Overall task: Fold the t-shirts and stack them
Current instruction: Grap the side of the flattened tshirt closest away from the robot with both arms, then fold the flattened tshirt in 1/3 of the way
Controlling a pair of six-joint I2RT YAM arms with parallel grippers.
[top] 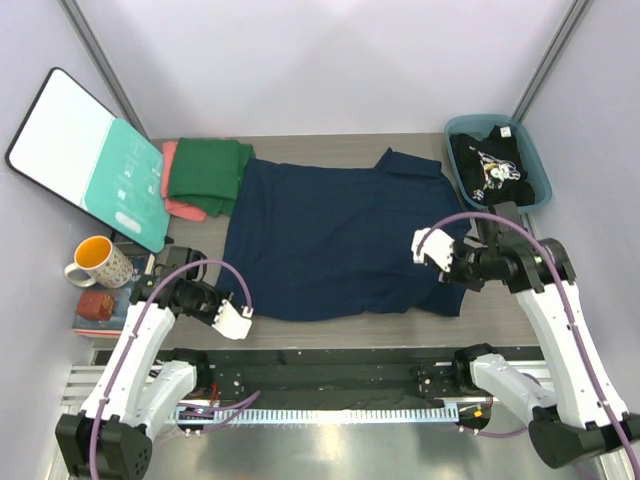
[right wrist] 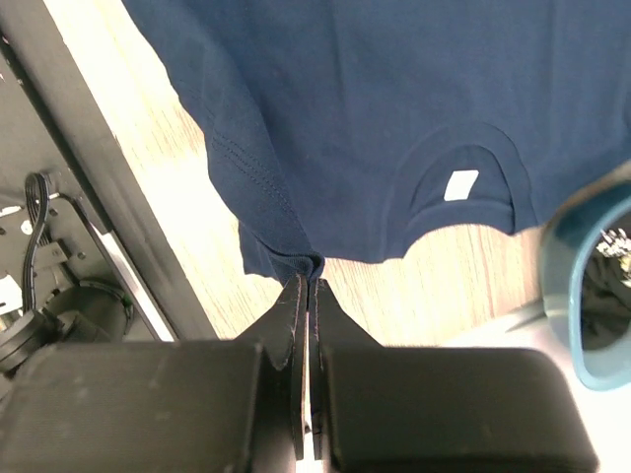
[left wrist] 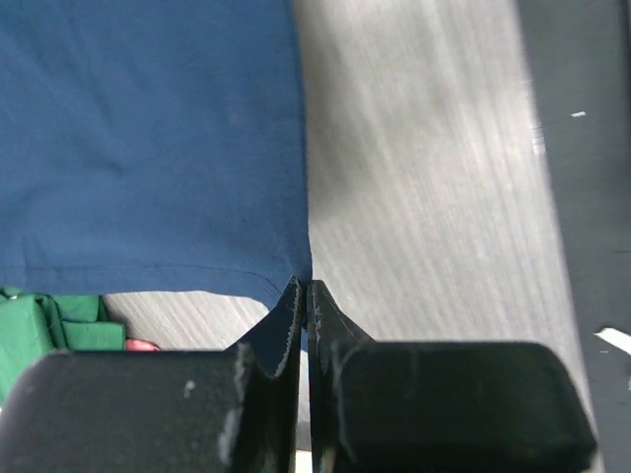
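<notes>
left gripper: the jaws are pressed together, and the near hem corner of the plain navy blue cloth t-shirt is pinched at the very tips.

right gripper: it is likewise closed to a slit, with a small bunched fold of the same shirt's sleeve-side edge nipped between the tips (the neckline with its white label lies just beyond, toward the bin).

reason for the hold, as judged: two points on the near edge are taken so that this edge can be carried over the body as one fold. only the tips are used, so the rest of the cloth is left flat on the pale wood-grain table.

position relative to the claws: the shirt is spread away from both grippers and spans the table centre between them, hem toward the left, collar toward the right. each claw sits at its own near corner region. nothing else is touched by either.

further out: at the far left a folded dark green cloth t-shirt is stacked on a salmon-pink cloth t-shirt, the green just beside the navy shirt's far hem corner. at the far right a crumpled black t-shirt with white print lies inside a teal plastic bin, not yet folded.
</notes>
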